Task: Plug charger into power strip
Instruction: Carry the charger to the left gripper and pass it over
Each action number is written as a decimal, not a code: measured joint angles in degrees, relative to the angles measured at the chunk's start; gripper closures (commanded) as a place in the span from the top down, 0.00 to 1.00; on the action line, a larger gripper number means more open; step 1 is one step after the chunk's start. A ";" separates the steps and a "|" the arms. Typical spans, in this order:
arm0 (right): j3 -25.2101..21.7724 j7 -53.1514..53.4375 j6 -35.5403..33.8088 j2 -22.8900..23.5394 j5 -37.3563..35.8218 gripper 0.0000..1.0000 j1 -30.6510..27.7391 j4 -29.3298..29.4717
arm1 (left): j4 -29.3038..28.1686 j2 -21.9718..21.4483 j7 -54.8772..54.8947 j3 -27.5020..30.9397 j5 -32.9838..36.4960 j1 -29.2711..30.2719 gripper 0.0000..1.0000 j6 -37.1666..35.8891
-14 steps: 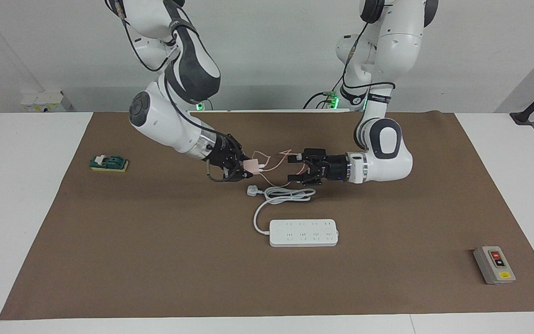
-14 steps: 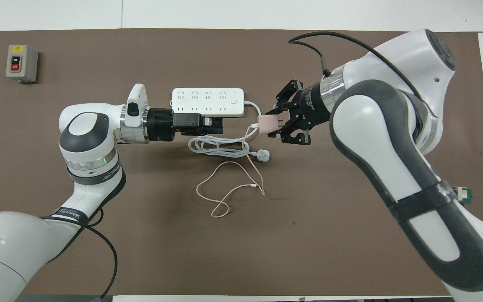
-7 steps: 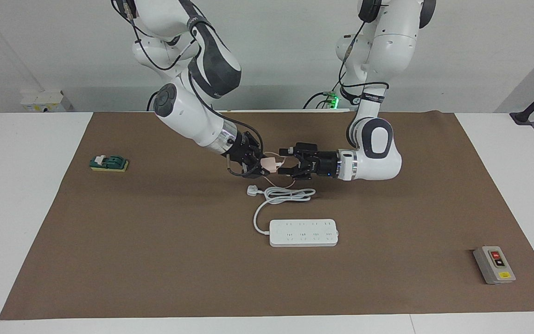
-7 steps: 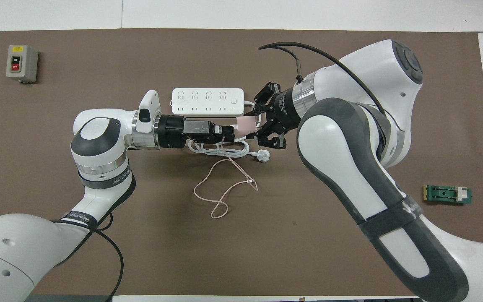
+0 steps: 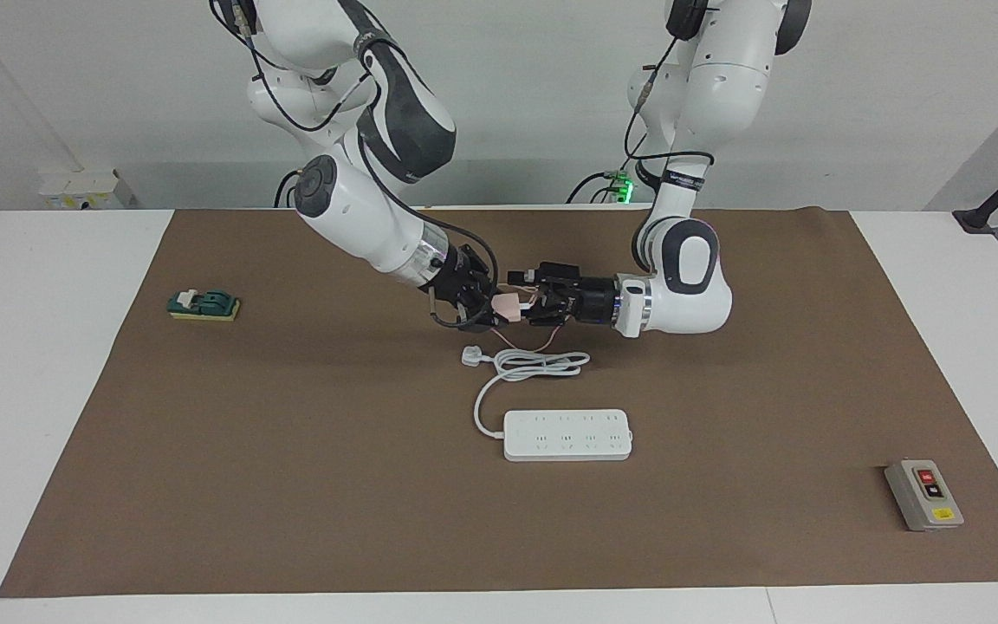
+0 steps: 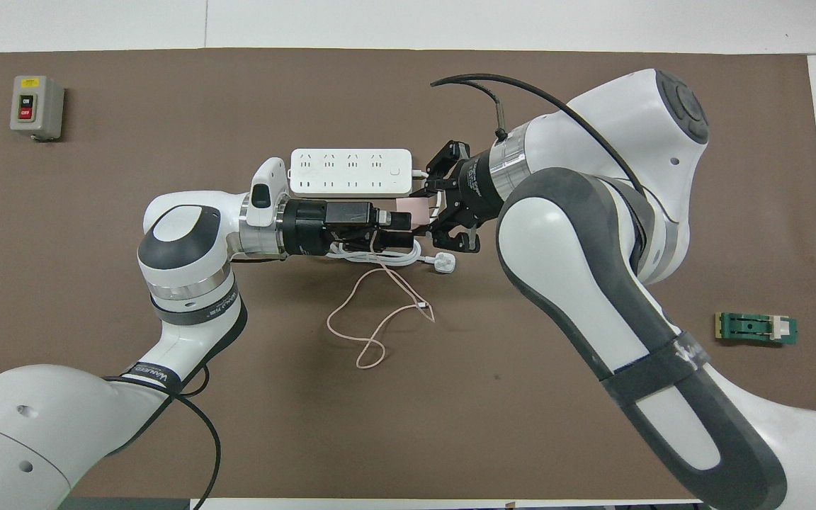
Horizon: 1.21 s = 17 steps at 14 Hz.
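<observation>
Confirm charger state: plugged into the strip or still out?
Out. The charger is held in the air by the right gripper; the power strip lies on the mat, sockets empty.

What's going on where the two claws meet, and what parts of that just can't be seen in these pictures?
- Who grips the charger: the right gripper; the left gripper is open, not gripping it.
- Charger's prongs: hidden by the fingers.
- Power strip: its coiled cord is partly covered by the left arm in the overhead view.
- Button box labels: too small.

Table [image 5: 48, 364]: white, you see a brown mat [image 5: 291, 485] over it.
On mat: power strip [image 5: 567, 435], its coiled cord [image 5: 534, 364], grey button box [image 5: 923, 495], green block [image 5: 204, 304], pink cable [image 6: 380, 322].
</observation>
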 measured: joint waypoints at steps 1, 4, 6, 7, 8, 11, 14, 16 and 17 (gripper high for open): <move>0.00 0.00 0.00 0.00 0.00 0.00 0.00 0.00 | 0.00 0.01 -0.53 0.02 -0.16 0.00 0.84 0.73; 0.00 0.00 0.00 0.00 0.00 0.00 0.00 0.00 | 0.00 0.01 -1.76 0.11 -0.29 0.00 0.69 2.30; 0.00 0.00 0.00 0.00 0.00 0.00 0.00 0.00 | 0.00 0.01 -2.11 0.15 -0.31 0.00 0.68 2.53; 0.00 0.00 0.00 0.00 0.00 0.00 0.00 0.00 | 0.00 0.01 -2.17 0.15 -0.31 0.00 0.67 2.54; 0.00 0.00 0.00 0.00 0.00 0.00 0.00 0.00 | 0.00 0.01 -2.26 0.15 -0.31 0.00 0.65 2.54; 0.00 0.00 0.00 0.00 0.00 0.00 0.00 0.00 | 0.03 0.01 -2.31 0.15 -0.31 0.00 0.51 2.51; -0.06 0.00 0.00 0.14 0.00 0.00 0.00 -0.12 | 0.22 -0.08 -2.33 0.16 -0.57 0.00 0.14 2.42; -0.07 0.05 -0.01 0.22 0.00 0.00 0.01 -0.11 | 0.23 -0.08 -2.29 0.18 -0.61 0.00 0.00 2.53; -0.09 0.49 -0.04 0.26 0.00 0.00 0.01 -0.11 | 0.22 -0.08 -1.77 0.17 -0.60 -0.02 0.00 2.60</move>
